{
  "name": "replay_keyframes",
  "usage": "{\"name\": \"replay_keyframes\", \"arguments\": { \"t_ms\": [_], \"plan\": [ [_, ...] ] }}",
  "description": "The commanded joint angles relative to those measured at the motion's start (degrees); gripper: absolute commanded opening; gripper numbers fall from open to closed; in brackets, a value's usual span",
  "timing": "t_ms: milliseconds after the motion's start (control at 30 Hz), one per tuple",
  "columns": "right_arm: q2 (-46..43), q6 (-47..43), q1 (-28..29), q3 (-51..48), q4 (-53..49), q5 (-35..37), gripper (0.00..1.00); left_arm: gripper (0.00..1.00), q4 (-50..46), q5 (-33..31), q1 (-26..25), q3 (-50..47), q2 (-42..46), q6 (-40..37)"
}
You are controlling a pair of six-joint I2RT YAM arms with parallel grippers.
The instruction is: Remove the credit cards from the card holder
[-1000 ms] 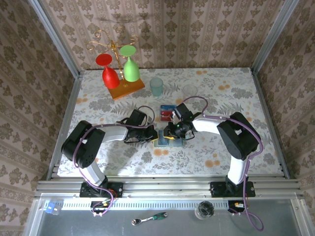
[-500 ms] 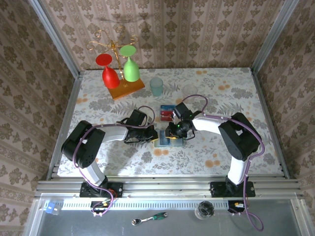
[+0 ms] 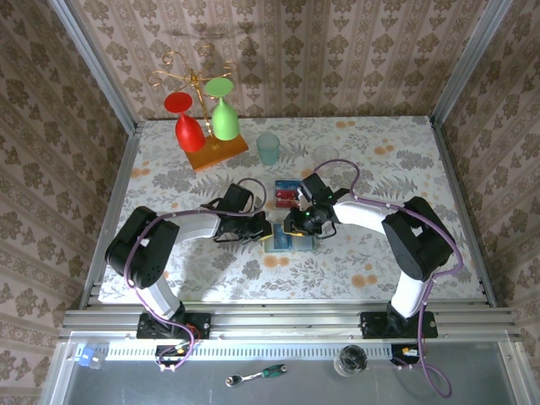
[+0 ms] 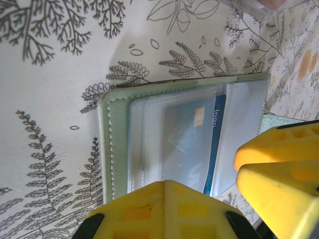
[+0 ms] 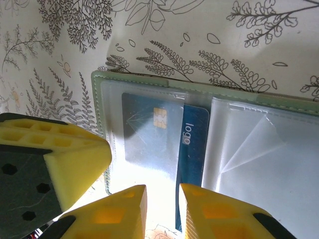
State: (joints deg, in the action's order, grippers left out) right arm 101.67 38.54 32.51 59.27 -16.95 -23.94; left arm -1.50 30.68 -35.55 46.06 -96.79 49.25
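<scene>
Foam-yellow tips of my right gripper (image 5: 163,209) stand a narrow slit apart, with nothing visibly pinched between them, at the near edge of the open card holder (image 5: 249,144). The coming pull, as I judge it, turns on this: the blue card (image 5: 192,149) lies straight ahead of those tips with its long axis running away from me. Its dark bare strip, already clear of the pocket, sits just beside the slit, under my right-hand tip. That makes the right arm the nearer one for this card.

My left gripper (image 4: 164,204) is closed at the holder's left edge. I cannot see for sure whether it pinches the holder or only rests beside it.

The holder is soft and pale green with a stitched rim, and its glossy clear sleeves throw glare. The card is thin stiff plastic with a gold chip, and I expect it to slide easily.

Just beyond the holder, red and blue cards (image 3: 287,195) lie flat on the flowered tablecloth (image 3: 380,169). Farther beyond stands a teal cup (image 3: 268,148). Farthest, to the holder's far left, a wire rack (image 3: 207,126) on an orange base hangs a red and a green wine glass.
</scene>
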Motion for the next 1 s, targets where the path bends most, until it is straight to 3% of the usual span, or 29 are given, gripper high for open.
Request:
{"name": "replay_keyframes", "arguments": {
  "t_ms": [0,967],
  "plan": [
    [-1.3,-0.6,-0.1,0.8,-1.8,1.2,0.26,0.0,-2.1,0.9,-0.2,1.3,0.2,-0.5],
    [3.1,-0.1,-0.3,0.1,-0.9,0.0,0.35,0.0,-4.1,-0.4,-1.0,1.1,-2.9,-1.8]
  ]
}}
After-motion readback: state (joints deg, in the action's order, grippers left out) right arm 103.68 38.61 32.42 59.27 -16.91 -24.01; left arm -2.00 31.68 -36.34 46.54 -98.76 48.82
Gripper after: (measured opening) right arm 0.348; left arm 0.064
